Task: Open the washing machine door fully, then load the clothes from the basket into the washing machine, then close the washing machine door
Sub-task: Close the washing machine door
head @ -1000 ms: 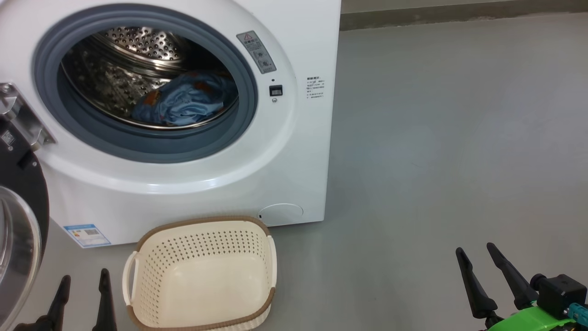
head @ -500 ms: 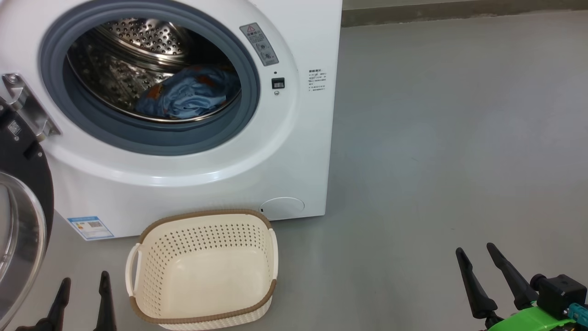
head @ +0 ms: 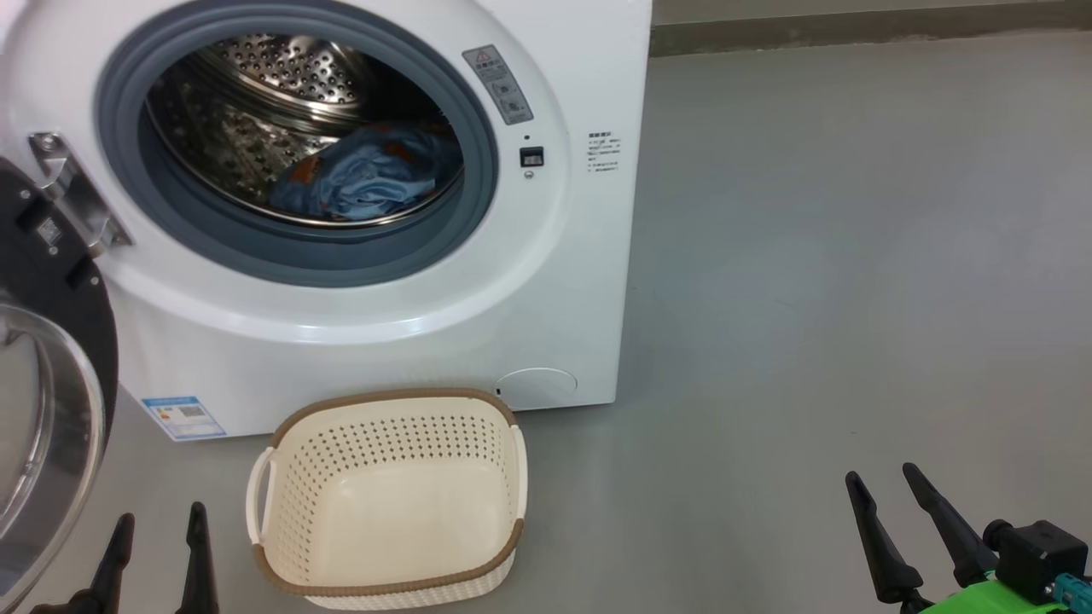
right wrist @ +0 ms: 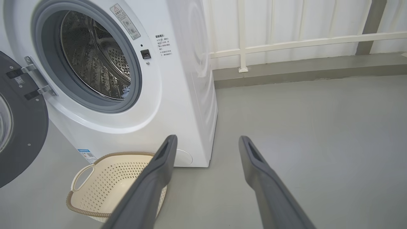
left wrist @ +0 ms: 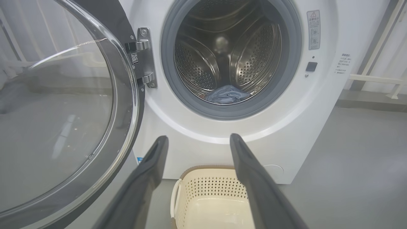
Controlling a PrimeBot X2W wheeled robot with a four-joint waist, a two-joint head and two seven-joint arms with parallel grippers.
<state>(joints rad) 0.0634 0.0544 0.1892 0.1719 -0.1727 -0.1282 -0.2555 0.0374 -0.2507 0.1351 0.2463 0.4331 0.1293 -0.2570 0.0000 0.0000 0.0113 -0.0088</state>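
The white washing machine [head: 546, 281] stands with its door [head: 51, 341] swung wide open to the left on a steel hinge. Light blue clothes [head: 367, 175] lie inside the steel drum, and a small patch of them [left wrist: 226, 94] shows low in the drum in the left wrist view. On the floor in front sits the cream basket [head: 388, 499], with nothing in it. My left gripper [head: 158, 520] is open at the lower left, beside the basket. My right gripper [head: 883, 482] is open over bare floor, far right of the machine. Both hold nothing.
Grey floor [head: 853, 256] spreads to the right of the machine. A white railing [right wrist: 302, 43] and a low kerb run along the back wall. The open door [left wrist: 63, 111] takes up the space left of the machine.
The head view has shifted, so the machine and basket sit a little further right in the picture. Both grippers stay open and have moved along with me.
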